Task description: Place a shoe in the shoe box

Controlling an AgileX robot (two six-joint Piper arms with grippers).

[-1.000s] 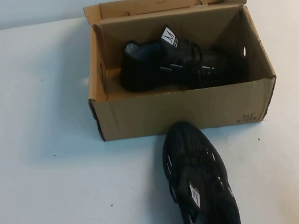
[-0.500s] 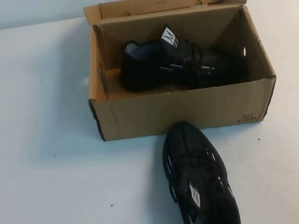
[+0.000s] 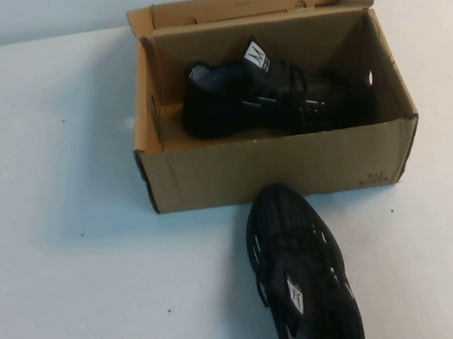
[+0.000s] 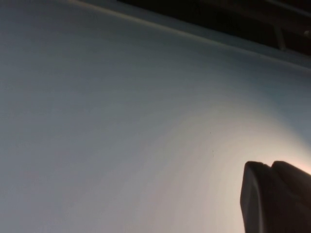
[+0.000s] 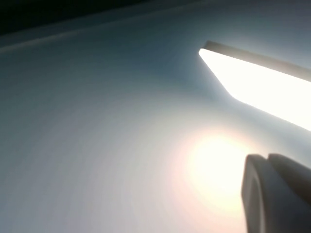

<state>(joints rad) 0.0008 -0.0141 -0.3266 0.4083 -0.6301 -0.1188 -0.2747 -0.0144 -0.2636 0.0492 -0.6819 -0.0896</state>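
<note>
A brown cardboard shoe box (image 3: 278,165) stands open at the far middle of the table, its flap lid folded back. One black mesh shoe (image 3: 271,96) lies inside it, toe to the right, its white tongue tag showing. The second black shoe (image 3: 302,275) lies on the table just in front of the box, its toe pointing at the box's front wall. Neither arm shows in the high view. My left gripper (image 4: 269,165) is shut and empty, pointing up at the ceiling. My right gripper (image 5: 266,158) is shut and empty, pointing up at the ceiling too.
The white table (image 3: 65,250) spreads wide on both sides of the box and the loose shoe. A pale wall runs along its far edge. A bright glare patch (image 5: 262,87) shows in the right wrist view.
</note>
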